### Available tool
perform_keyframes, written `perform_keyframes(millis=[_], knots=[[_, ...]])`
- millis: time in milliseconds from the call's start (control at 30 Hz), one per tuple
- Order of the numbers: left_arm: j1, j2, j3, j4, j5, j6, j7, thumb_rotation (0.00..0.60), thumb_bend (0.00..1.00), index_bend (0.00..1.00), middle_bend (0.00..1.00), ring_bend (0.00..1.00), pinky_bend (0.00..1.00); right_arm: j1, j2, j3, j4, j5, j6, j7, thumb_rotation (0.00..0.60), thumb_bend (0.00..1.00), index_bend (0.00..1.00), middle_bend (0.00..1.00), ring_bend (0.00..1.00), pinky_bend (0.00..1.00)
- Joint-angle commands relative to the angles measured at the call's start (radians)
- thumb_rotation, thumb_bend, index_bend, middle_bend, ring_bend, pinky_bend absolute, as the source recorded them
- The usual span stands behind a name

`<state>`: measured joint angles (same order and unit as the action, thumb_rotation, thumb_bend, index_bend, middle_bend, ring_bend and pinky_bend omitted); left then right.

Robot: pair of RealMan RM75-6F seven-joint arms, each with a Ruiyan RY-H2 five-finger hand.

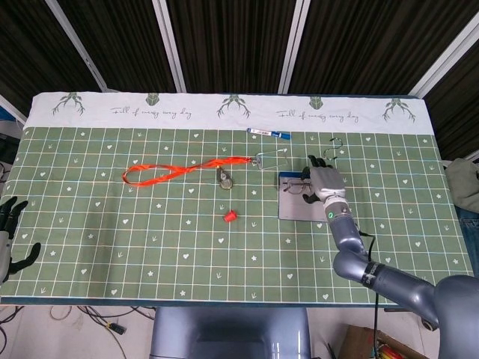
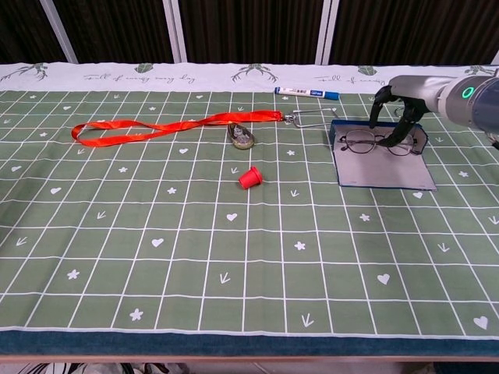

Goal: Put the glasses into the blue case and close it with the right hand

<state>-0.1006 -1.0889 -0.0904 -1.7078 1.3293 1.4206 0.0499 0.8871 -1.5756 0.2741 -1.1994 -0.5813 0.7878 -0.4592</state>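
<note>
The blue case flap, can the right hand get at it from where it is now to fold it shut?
Probably yes. The right hand hangs right over the glasses lying in the blue case, and the flap lies flat toward the robot with nothing on it. Whether the fingers have let go of the glasses is unclear.

The right arm enters at the lower right of the head view and runs up toward the centre right, its wrist showing a green light. The right hand is poised palm down, dark fingers arched downward and apart; whether they touch anything cannot be told. The left hand sits at the far left edge, low, fingers spread, holding nothing.
</note>
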Motion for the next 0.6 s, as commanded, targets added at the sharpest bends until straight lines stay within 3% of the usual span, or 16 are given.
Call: perform_keyframes(millis=[33, 133, 267, 467, 600], knots=[[0.0, -0.001, 0.0, -0.001, 0.0, 0.002, 0.002, 0.6, 0.34, 0.07, 0.0, 0.0, 0.0, -0.054, 0.048, -0.017, -0.118, -0.081, 0.083, 0.04, 0.6, 0.36, 0.16, 0.0, 0.05, 0.19], [0.001, -0.003, -0.001, -0.003, 0.0, 0.005, 0.004, 0.6, 0.35, 0.07, 0.0, 0.0, 0.0, -0.09, 0.075, -0.046, -0.197, -0.132, 0.131, 0.046, 0.6, 0.35, 0.14, 0.01, 0.08, 0.19], [0.002, -0.004, -0.001, -0.005, 0.0, 0.006, 0.006, 0.6, 0.35, 0.07, 0.0, 0.0, 0.0, -0.118, 0.087, -0.076, -0.247, -0.148, 0.166, 0.036, 0.6, 0.35, 0.11, 0.13, 0.16, 0.19], [0.004, -0.005, 0.0, -0.005, 0.001, 0.01, 0.006, 0.6, 0.35, 0.07, 0.0, 0.0, 0.0, -0.132, 0.091, -0.101, -0.266, -0.137, 0.166, 0.02, 0.6, 0.35, 0.1, 0.32, 0.38, 0.35], [0.004, -0.005, -0.001, -0.005, 0.0, 0.009, 0.008, 0.6, 0.35, 0.07, 0.0, 0.0, 0.0, -0.127, 0.087, -0.118, -0.257, -0.127, 0.153, -0.008, 0.6, 0.36, 0.1, 0.4, 0.48, 0.41]])
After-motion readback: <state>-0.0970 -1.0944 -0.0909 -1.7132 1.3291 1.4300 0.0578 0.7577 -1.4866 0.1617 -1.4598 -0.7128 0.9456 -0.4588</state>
